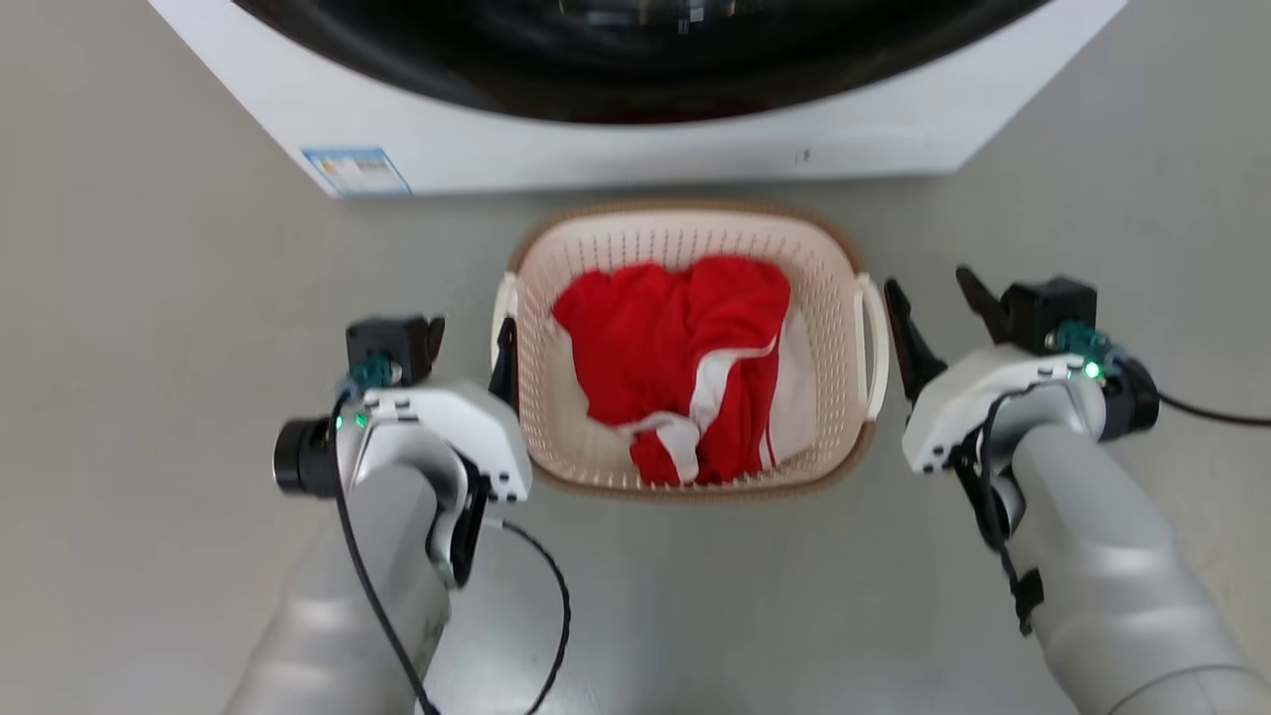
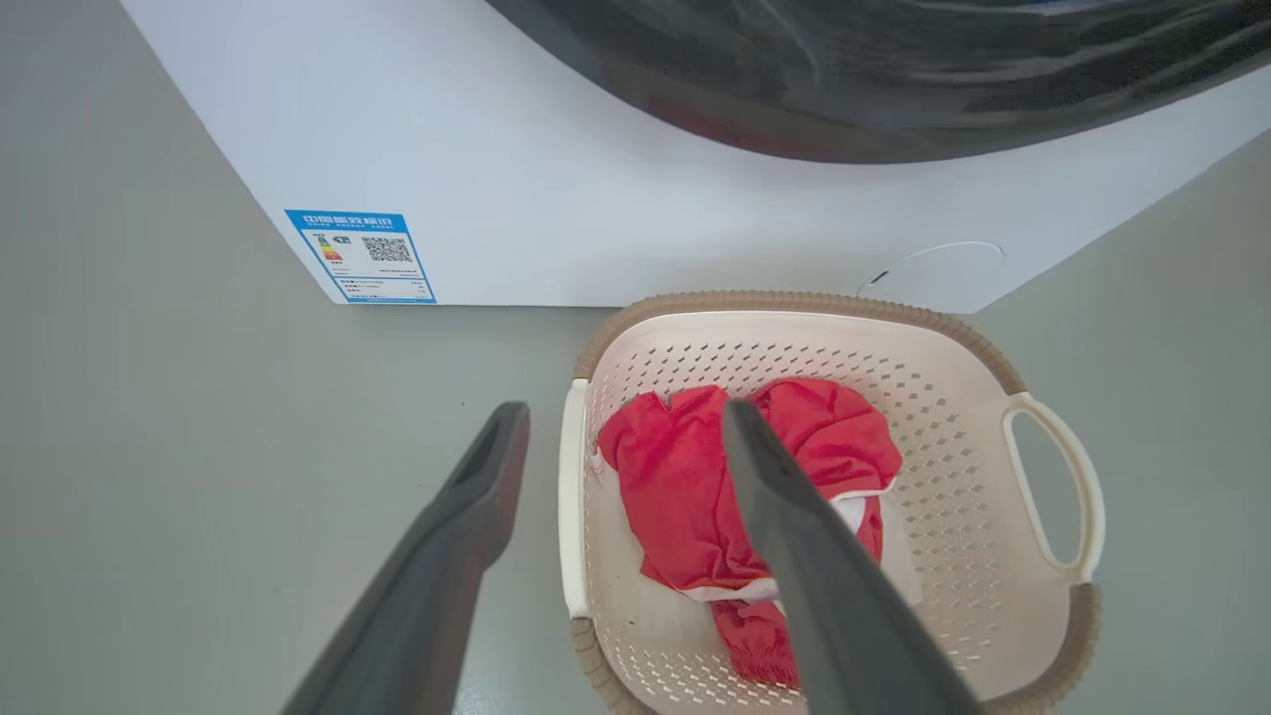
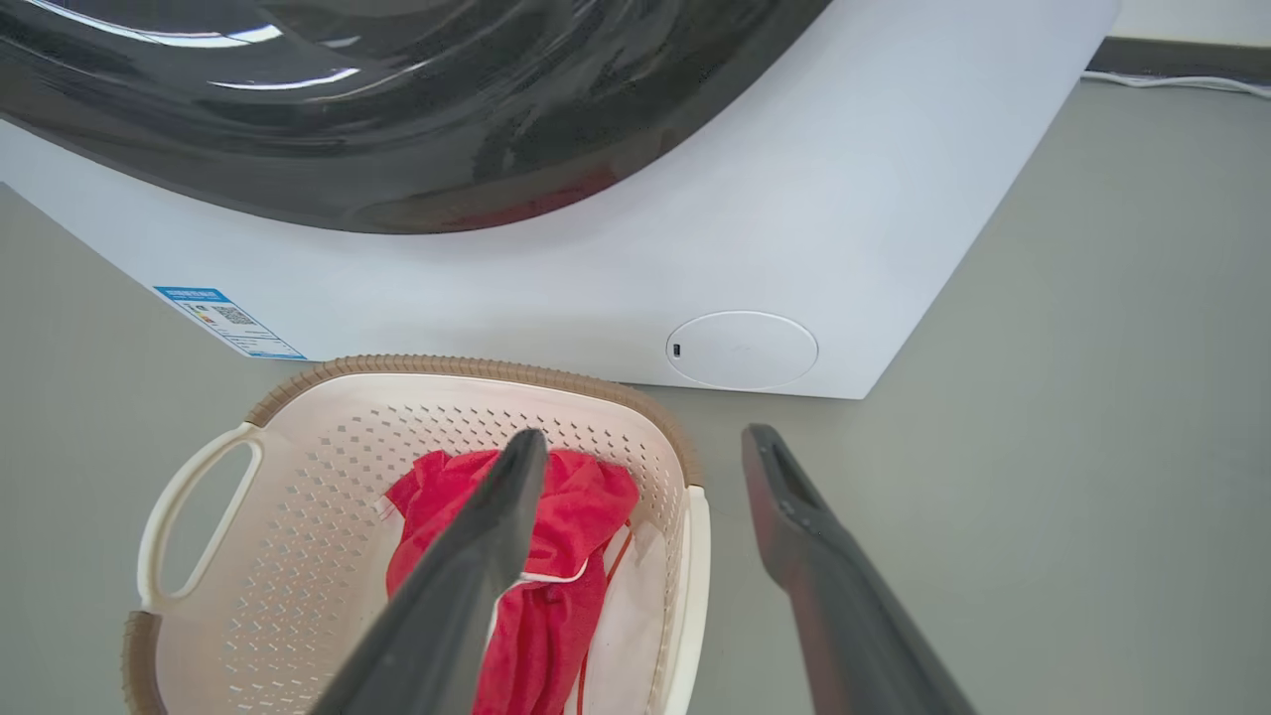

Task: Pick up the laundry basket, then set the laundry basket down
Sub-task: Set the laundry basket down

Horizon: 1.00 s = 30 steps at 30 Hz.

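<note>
The laundry basket (image 1: pixel 616 238) stands on the grey floor just in front of a washing machine, with red-and-white clothing (image 1: pixel 675 338) inside. My left gripper (image 1: pixel 469 348) is open beside the basket's left handle (image 1: pixel 499 308). In the left wrist view that handle (image 2: pixel 571 497) lies between the spread fingers of the left gripper (image 2: pixel 624 412). My right gripper (image 1: pixel 936 298) is open just outside the right handle (image 1: pixel 874 338). In the right wrist view the handle (image 3: pixel 698 596) shows between the fingers of the right gripper (image 3: pixel 645 439). Neither gripper holds anything.
The white washing machine (image 1: pixel 596 149) with its dark round door rises close behind the basket, a blue label (image 1: pixel 355 171) at its lower left corner. Grey floor (image 1: pixel 149 397) spreads to both sides and in front. A cable (image 3: pixel 1182 84) runs along the far wall.
</note>
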Available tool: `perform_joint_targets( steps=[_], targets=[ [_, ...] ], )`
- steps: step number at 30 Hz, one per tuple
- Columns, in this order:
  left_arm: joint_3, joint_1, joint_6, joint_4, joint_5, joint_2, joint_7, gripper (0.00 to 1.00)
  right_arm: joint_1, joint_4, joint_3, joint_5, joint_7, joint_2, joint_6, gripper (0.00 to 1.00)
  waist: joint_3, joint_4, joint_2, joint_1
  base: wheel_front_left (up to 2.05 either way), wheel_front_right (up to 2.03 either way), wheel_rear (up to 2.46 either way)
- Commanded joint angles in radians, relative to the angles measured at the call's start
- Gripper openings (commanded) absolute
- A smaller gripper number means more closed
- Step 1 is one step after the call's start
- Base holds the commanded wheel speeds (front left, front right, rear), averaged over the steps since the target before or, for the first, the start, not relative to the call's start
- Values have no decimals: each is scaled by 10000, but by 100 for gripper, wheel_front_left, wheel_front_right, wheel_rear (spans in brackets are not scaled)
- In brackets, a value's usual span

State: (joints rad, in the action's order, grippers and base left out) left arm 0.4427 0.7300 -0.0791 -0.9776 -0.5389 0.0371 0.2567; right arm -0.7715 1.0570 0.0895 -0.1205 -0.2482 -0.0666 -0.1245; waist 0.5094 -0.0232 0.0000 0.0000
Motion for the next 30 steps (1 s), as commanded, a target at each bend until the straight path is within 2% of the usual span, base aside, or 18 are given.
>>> perform_joint_targets(
  steps=[1,17,30],
  targets=[
    [-359,-360,-25,328,183,231,51,100,389,-233,96,140,-135,164,-62,100,-771,88,0,0,0,0,0],
    [-2405,-3151,254,2782,1424,365,51,100,2299,-1917,-339,981,-135,164,-62,100,-3385,127,0,0,0,0,0],
    [-3769,-5025,598,4247,2050,301,51,100,4063,-3757,-877,1103,-135,164,-62,100,-4677,65,0,0,0,0,0]
  ],
)
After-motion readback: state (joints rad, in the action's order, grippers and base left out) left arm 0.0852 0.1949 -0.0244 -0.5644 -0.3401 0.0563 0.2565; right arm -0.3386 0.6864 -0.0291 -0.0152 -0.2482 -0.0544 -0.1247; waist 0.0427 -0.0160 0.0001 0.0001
